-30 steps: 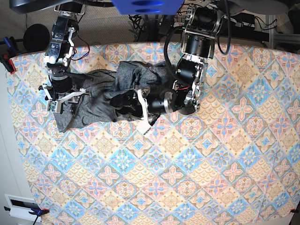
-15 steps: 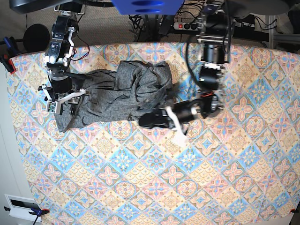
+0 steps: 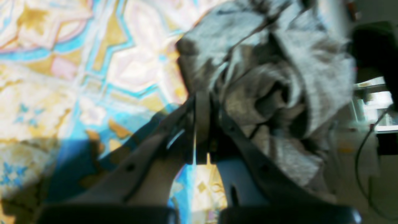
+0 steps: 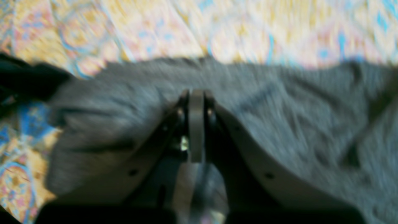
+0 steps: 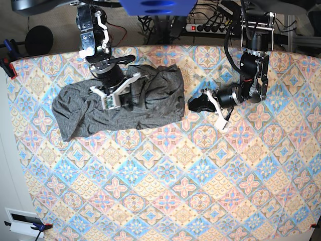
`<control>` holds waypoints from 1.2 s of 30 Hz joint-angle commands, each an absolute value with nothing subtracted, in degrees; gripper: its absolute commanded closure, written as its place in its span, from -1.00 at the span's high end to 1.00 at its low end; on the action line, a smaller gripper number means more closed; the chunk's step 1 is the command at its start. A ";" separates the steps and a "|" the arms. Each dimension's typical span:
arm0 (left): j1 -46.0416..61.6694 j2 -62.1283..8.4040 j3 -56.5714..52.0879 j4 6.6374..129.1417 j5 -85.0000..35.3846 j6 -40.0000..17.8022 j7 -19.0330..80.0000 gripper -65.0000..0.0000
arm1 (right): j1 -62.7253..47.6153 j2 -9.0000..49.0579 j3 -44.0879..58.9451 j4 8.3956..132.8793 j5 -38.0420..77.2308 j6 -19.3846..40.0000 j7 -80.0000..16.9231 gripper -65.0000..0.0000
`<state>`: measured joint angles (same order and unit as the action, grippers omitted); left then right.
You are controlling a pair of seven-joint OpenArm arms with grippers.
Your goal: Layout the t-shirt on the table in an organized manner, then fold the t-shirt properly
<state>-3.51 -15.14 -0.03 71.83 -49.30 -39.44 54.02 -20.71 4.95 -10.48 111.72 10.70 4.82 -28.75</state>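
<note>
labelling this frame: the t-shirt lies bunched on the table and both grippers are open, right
Not quite: the t-shirt lies bunched on the table, but the two wrist views show the left gripper and the right gripper shut.

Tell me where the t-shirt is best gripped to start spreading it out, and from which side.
Probably the t-shirt at its bunched end nearest the left gripper, coming in low from the bare table side. That edge stands up in thick folds, which gives the jaws something to pinch; the far end looks flatter.
</note>
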 commanded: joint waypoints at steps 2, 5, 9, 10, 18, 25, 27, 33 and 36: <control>-3.82 -15.43 -0.13 72.92 -48.66 -40.00 53.23 -1.00 | -20.09 5.58 -14.20 113.63 11.30 5.67 -28.00 -1.00; -3.56 -15.34 -0.13 72.92 -46.29 -40.00 53.23 -1.00 | -18.59 8.48 -21.49 114.24 11.38 7.60 -28.00 -1.00; -3.56 -14.46 -0.13 72.92 -44.44 -40.00 53.23 -1.00 | -15.43 10.33 -30.55 114.24 11.47 11.56 -28.09 -1.00; -3.56 -14.29 -0.13 72.92 -44.18 -40.00 53.23 -1.00 | -14.64 10.33 -32.48 114.15 11.47 11.65 -28.26 -1.00; -3.56 -14.20 -0.31 72.92 -44.09 -40.00 53.23 -1.00 | -7.96 8.48 -35.03 112.13 11.56 11.56 -28.44 -1.00; -3.47 -14.20 -0.31 75.74 -44.00 -40.00 53.23 -1.00 | -7.96 7.69 -34.95 105.98 11.47 11.56 -28.53 -1.00; -3.47 -14.20 -0.31 75.74 -44.00 -40.00 53.23 -1.00 | -7.96 7.69 -34.95 105.01 11.38 11.56 -28.53 -1.00; -3.56 -14.46 -0.40 75.74 -44.00 -40.00 53.23 -1.00 | -7.96 7.69 -34.95 101.14 11.30 11.47 -28.53 -1.00; -3.56 -14.46 -0.40 75.74 -44.00 -40.00 53.23 -1.00 | -7.96 7.69 -34.86 99.21 11.30 11.47 -28.53 -1.00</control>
